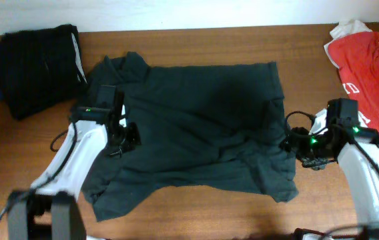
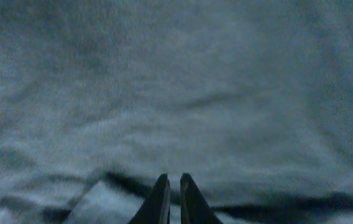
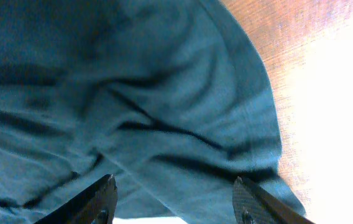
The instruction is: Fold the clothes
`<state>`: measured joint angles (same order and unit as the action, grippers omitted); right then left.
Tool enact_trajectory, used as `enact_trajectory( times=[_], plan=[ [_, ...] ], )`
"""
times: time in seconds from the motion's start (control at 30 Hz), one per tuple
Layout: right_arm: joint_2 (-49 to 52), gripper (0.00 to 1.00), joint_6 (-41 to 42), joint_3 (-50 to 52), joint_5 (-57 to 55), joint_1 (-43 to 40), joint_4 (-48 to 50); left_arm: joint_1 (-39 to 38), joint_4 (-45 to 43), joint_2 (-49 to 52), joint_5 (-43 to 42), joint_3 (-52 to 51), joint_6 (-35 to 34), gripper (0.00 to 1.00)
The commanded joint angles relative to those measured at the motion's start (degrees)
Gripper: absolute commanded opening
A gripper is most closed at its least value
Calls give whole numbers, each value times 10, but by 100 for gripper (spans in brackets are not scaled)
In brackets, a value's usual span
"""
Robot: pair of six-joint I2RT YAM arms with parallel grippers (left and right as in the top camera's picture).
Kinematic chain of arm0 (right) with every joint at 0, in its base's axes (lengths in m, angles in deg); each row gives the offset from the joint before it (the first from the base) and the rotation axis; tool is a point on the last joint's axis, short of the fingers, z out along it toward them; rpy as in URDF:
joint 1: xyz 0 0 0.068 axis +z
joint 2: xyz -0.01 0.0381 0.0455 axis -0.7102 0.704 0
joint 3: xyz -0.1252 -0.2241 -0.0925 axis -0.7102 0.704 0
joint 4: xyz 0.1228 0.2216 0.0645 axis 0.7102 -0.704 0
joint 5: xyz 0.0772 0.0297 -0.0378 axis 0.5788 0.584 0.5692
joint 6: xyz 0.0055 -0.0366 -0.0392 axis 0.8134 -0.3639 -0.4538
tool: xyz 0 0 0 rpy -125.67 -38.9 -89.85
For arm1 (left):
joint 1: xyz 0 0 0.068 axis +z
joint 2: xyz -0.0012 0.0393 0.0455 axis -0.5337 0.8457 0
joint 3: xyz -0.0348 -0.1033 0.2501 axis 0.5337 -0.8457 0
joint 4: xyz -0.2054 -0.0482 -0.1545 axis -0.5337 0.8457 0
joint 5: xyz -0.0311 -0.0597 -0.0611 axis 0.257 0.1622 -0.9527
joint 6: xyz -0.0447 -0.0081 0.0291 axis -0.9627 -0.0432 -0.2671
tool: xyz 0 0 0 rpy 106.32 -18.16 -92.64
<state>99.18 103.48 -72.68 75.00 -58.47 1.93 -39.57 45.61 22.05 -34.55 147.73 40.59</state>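
The T-shirt point(image 1: 203, 120) lies spread in the middle of the wooden table point(image 1: 196, 223), between the two arms. Its long axis runs from left to right across the table. At the left end two flaps that look like sleeves stick out, one toward the far edge and one toward the near edge. So the shoulder end seems to point to the left. The straighter edge at the right seems to be the hem, but the collar itself cannot be made out.

The cloth is dark grey-green and soft. It is rather flat in the far part. In the near right part it is rumpled, with several long creases that run obliquely toward the lower right corner. In the right wrist view the same creases show as dark lines, and the shirt's curved edge lies on bare wood.

The left gripper point(image 1: 124, 137) is on the left part of the shirt. In its wrist view the fingertips point(image 2: 161, 196) are pressed almost together just above a raised ridge of cloth. It is not possible to tell whether any cloth is caught between them. The right gripper point(image 1: 293, 143) is at the right edge of the shirt, with its fingers point(image 3: 102, 200) spread wide apart over the cloth and holding nothing.

A black folded garment point(image 1: 36, 67) lies at the far left corner. A red garment point(image 1: 369, 87) with white print lies at the right edge, and both are apart from the shirt.
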Motion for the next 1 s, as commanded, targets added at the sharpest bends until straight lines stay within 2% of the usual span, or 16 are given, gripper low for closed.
enact_trajectory(
  times=[0.0, 0.13, 0.2, 0.3, 0.43, 0.47, 0.5, 0.53, 0.63, 0.77, 0.83, 0.87, 0.9, 0.93, 0.97],
  plan=[
    [72, 31, -5, -1, -12, 36, 62, 50, -33, 79, -6, -4, -19, 1],
    [144, 15, -5, -2, -28, 92, 145, 116, -50, 120, -6, -4, -18, 1],
    [171, 14, 0, -2, -57, 111, 164, 120, -76, 145, -7, -4, -18, 1],
    [214, 4, 13, -2, -57, 109, 194, 124, -90, 181, -6, -4, -19, 1],
    [240, 4, 51, -4, -118, 108, 203, 183, -90, 221, -2, -4, -21, 1],
    [240, 4, 58, -10, -147, 105, 187, 203, -83, 231, 9, -4, -23, 1],
    [240, 4, 58, -23, -149, 92, 164, 228, -53, 232, 57, -4, -79, 1],
    [240, 4, 57, -37, -149, 80, 145, 242, -43, 231, 71, -3, -94, 1],
    [240, 4, 53, -132, -166, 37, 31, 282, 23, 230, 103, 35, -94, 1],
    [238, 4, 32, -246, -151, 35, -88, 274, 110, 173, 104, 119, -94, 1],
    [232, 4, -62, -269, -58, 50, -98, 253, 111, 104, 100, 121, -93, 1],
    [235, 35, -104, -270, -53, 76, -75, 226, 112, 54, 99, 121, -93, 2],
    [239, 74, -104, -270, -66, 89, -59, 214, 111, 43, 99, 121, -88, 5],
    [248, 96, -104, -270, -84, 107, -33, 191, 112, 37, 99, 121, -80, 7],
    [260, 96, -104, -270, -99, 118, -9, 171, 113, 38, 99, 120, -78, 9]
  ],
)
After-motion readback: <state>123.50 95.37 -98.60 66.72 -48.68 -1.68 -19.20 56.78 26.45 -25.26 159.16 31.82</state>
